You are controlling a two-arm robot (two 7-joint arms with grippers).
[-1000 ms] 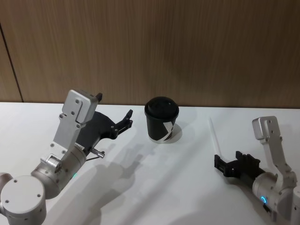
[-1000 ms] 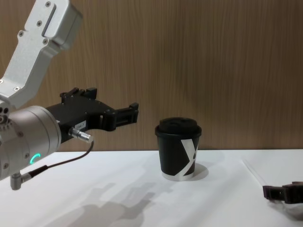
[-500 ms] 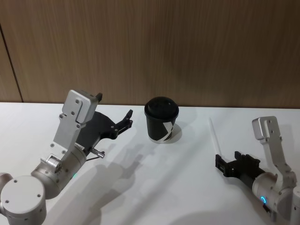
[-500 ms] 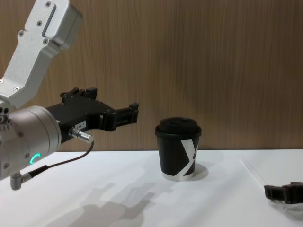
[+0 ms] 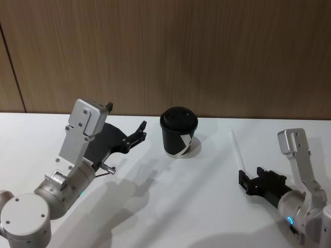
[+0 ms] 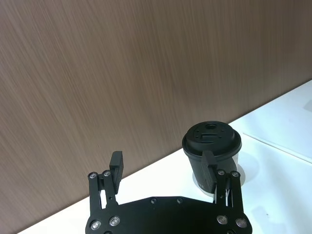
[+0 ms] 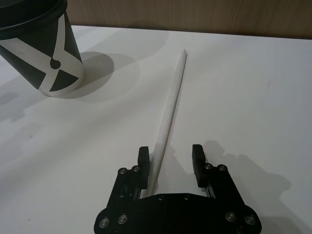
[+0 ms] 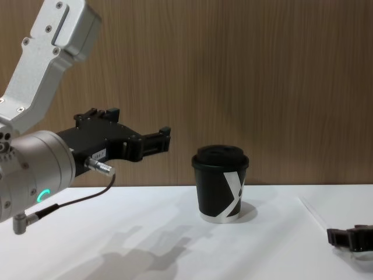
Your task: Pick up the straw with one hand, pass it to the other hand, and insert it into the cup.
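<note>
The white straw point(image 5: 236, 149) lies flat on the table, right of the black lidded cup point(image 5: 178, 132), which stands upright with a white X mark. My right gripper point(image 5: 243, 182), the small black one, sits low over the straw's near end and is half open and closing. In the right wrist view the straw point(image 7: 169, 114) runs between its fingers point(image 7: 142, 159), closer to one of them, with the cup point(image 7: 41, 48) off to the side. My left gripper point(image 5: 140, 130), with its silver wrist, hovers open left of the cup. The cup point(image 6: 212, 146) stands past its fingertips.
A white table point(image 5: 170, 206) carries everything, and a wood-panelled wall point(image 5: 207, 51) rises right behind the cup. In the chest view the left gripper point(image 8: 165, 137) hangs above cup height, the cup point(image 8: 220, 184) is central, and the right gripper point(image 8: 335, 236) sits at the lower right.
My right gripper has closed partway around the straw. The left arm, cup and straw have not moved.
</note>
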